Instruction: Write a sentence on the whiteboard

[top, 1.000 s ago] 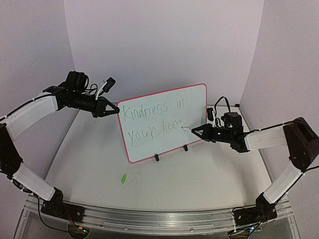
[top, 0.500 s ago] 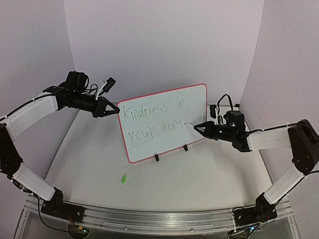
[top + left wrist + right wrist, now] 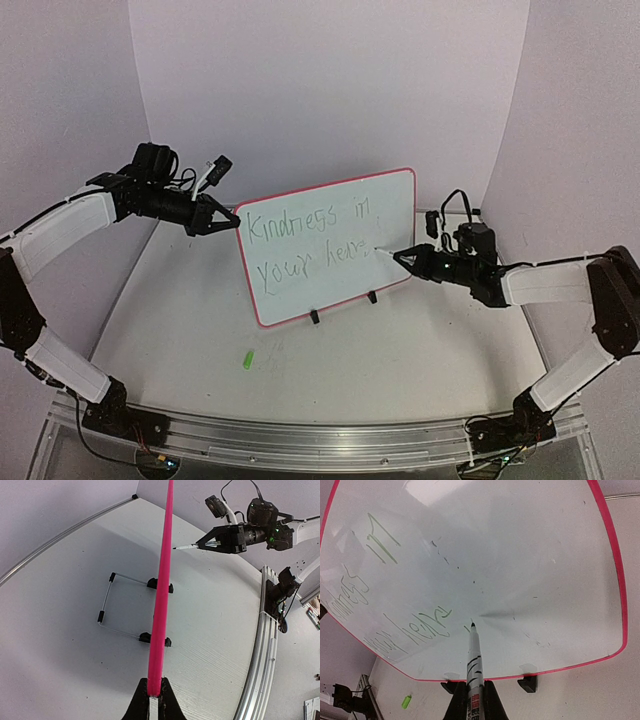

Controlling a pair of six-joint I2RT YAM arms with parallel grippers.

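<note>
My left tool (image 3: 154, 694) clamps the board (image 3: 390, 210) by its edge. My right tool (image 3: 470, 692) grips a pen (image 3: 473, 652), tip at the board, just past "hear" in the sentence (image 3: 290, 224). If I press too hard, the board could skid back; too lightly, and the last letter skips.

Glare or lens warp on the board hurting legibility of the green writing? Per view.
Top external: white rectangular whiteboard with pink-red rim evenly lit, thin green handwritten words readable, no glare. Right wrist: fisheye bows the rim, bright glare patch at top, black-and-white marker pen throws a faint shadow right of its tip. Left wrist: board edge-on, writing hidden.
</note>
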